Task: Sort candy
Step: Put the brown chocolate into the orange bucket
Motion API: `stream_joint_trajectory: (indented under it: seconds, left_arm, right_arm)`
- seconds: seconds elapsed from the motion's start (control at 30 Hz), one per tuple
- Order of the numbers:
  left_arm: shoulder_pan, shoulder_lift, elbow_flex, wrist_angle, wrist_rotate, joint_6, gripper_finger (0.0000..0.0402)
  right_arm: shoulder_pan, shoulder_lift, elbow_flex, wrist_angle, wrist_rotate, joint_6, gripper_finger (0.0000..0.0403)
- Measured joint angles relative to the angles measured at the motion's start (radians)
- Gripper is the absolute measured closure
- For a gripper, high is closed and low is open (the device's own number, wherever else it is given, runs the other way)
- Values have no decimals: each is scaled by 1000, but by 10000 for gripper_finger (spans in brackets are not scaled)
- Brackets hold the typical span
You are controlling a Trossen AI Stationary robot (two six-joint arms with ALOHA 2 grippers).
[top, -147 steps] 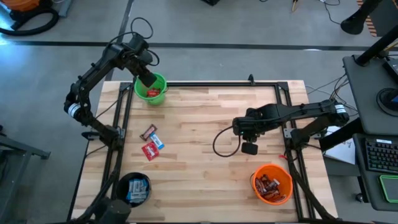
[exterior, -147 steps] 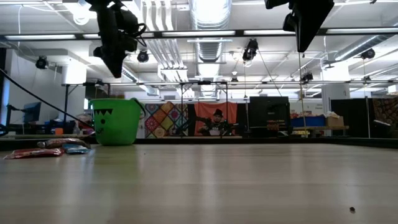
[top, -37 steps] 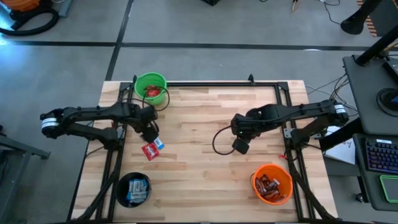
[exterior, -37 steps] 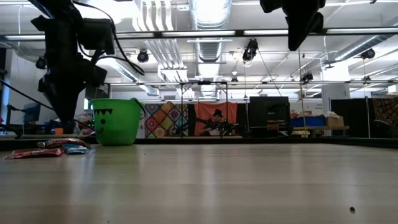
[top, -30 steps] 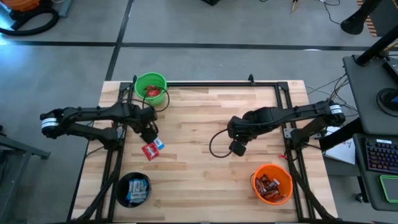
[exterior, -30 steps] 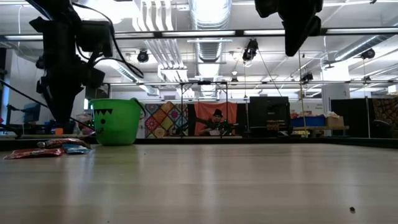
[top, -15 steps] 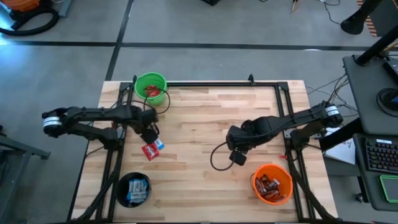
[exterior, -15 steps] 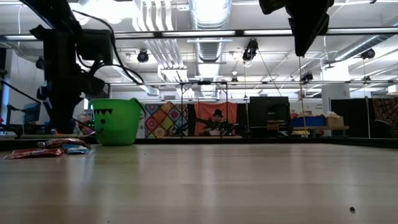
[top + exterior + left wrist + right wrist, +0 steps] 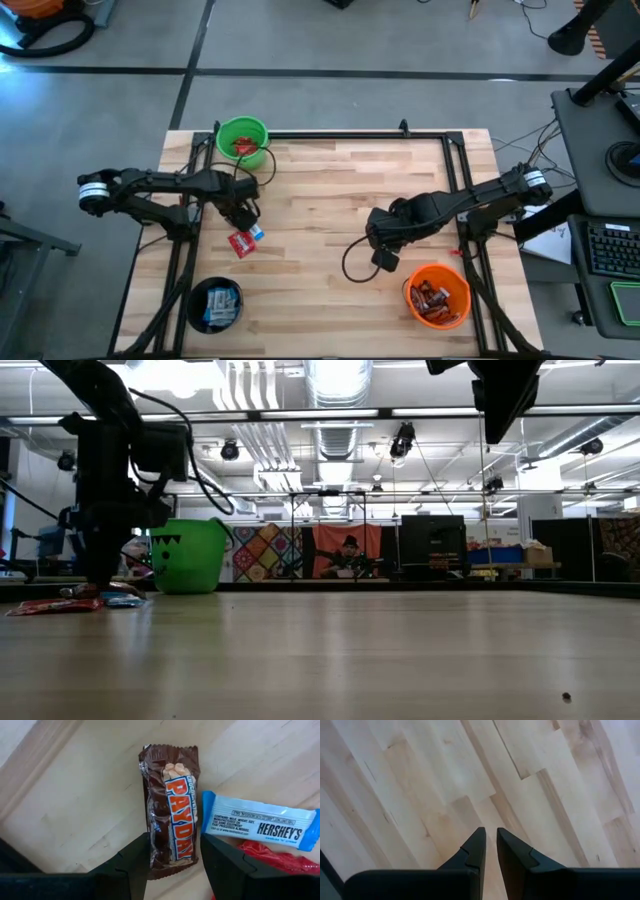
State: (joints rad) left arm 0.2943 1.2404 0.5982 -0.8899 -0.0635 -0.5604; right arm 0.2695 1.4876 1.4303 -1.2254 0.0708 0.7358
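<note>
Sorting on a table [image 9: 320,190] with three buckets: green [image 9: 243,141] for red, black [image 9: 215,303] for blue-and-white, orange [image 9: 437,294] for brown bars. Left gripper [image 9: 172,855] standing open, straddling the brown bar [image 9: 171,830] to lift it clear of the blue-and-white packet [image 9: 257,823] and red packet [image 9: 240,243] just beside. Right gripper [image 9: 488,851] hanging nearly closed and empty beside the orange bucket, staying out of the way
</note>
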Motion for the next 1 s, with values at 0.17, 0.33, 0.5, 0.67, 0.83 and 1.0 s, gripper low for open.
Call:
stream_joint_trajectory:
  seconds: [0.17, 0.33, 0.5, 0.67, 0.83, 1.0]
  left_arm:
    - [0, 0, -56, 26, 9, -28, 245]
    - [0, -6, -137, 102, 49, -78, 245]
    - [-1, -12, -137, 103, 32, -97, 252]
    - [-1, -13, -104, 100, 36, -105, 306]
    - [0, -12, -68, 136, 62, -95, 367]
    - [0, -13, -21, 127, 70, -50, 370]
  right_arm:
    - [20, 0, 0, 0, -2, 14, 364]
    - [28, 0, 0, -1, -3, 17, 364]
    - [28, 0, 0, -2, -24, 21, 364]
    - [27, -1, 0, -1, -26, 16, 364]
    - [27, -1, 0, -1, -25, 16, 364]
    - [27, -1, 0, 0, -25, 16, 364]
